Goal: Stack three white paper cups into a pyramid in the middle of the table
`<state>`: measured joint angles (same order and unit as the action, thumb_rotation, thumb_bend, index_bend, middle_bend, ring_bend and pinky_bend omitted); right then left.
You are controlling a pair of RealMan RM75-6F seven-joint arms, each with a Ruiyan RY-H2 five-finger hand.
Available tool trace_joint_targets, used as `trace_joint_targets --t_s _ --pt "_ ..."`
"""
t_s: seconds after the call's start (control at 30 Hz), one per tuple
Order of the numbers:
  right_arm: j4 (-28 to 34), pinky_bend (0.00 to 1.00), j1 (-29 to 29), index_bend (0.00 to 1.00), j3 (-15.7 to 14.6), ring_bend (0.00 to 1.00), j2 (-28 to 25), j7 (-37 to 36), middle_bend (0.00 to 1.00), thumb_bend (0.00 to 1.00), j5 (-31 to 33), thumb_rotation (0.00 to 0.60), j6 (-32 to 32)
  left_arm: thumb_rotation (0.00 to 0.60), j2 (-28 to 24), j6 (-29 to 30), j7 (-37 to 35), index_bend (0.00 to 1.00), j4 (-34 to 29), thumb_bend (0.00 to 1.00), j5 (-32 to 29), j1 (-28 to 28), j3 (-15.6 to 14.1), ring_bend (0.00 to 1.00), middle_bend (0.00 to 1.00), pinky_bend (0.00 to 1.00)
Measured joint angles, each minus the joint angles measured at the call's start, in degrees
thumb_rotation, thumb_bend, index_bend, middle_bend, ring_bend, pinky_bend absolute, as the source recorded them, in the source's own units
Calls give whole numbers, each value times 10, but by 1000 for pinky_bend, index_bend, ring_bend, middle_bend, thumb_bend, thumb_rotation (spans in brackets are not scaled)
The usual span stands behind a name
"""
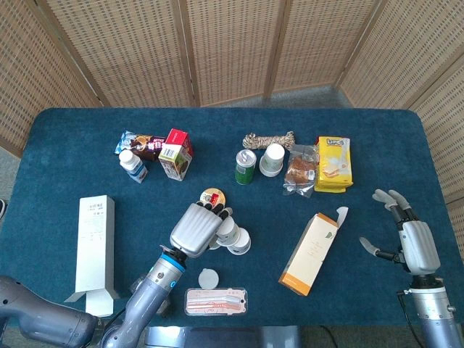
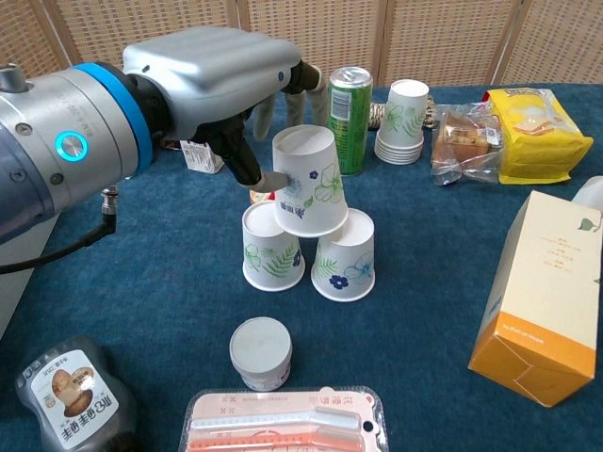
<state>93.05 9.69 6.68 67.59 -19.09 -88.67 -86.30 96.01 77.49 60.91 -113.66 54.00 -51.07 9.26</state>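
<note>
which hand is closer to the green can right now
Left. The left hand is just in front of the green can, holding the top cup; the right hand sits far off at the table's right edge.

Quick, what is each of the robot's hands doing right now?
Left hand: holding the top paper cup over the two base cups.
Right hand: open, fingers spread, holding nothing.
</note>
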Motion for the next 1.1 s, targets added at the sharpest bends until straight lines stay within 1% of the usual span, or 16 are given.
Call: trace_joint_targets --t_s 0.23,0.63,0.8,0.97,1.1 --pt "0 283 0 117 0 93 0 -1 242 237 0 600 0 600 3 8 23 365 2 348 -2 -3 -2 485 415 600" --pt "0 283 -1 117 0 94 -1 -4 242 237 0 600 0 600 18 11 34 353 8 344 -5 -9 -1 463 393 586" --pt "1 283 -1 117 0 94 -2 -6 242 238 0 600 -1 600 23 14 39 328 9 340 -3 -11 1 379 300 561" --pt "0 284 -1 118 1 94 -2 -7 242 238 0 600 -2 600 24 13 35 274 9 331 1 -9 -3 283 170 527" --pt "1 283 -1 117 1 93 -2 -7 242 238 0 600 -2 600 21 12 31 267 7 324 -1 -7 -4 259 118 517"
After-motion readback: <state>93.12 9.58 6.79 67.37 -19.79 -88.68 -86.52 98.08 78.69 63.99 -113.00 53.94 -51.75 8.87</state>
